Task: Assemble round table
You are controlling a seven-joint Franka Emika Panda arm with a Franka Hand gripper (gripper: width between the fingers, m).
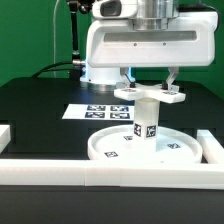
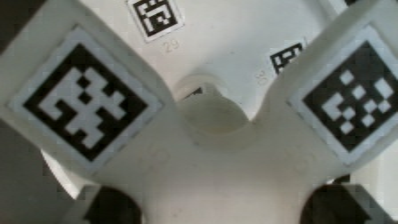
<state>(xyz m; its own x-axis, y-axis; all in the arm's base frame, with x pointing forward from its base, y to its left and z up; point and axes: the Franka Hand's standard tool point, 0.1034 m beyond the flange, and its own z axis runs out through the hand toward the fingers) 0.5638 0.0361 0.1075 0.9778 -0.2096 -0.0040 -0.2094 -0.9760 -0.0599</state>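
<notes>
A flat cross-shaped piece (image 1: 142,95) of white plastic is seen resting level on top of a short thick cylinder (image 1: 147,118). The cylinder stands upright near the middle of a large rimmed round disc (image 1: 112,148) on the black counter (image 1: 35,110). The parts are judged light, stiff and smooth, so slipping is a risk. The cross-shaped piece is best taken across two opposite edges near its centre. The arm is pointed straight down over the stack. The tool (image 1: 150,84) is closed on the cross-shaped piece.
</notes>
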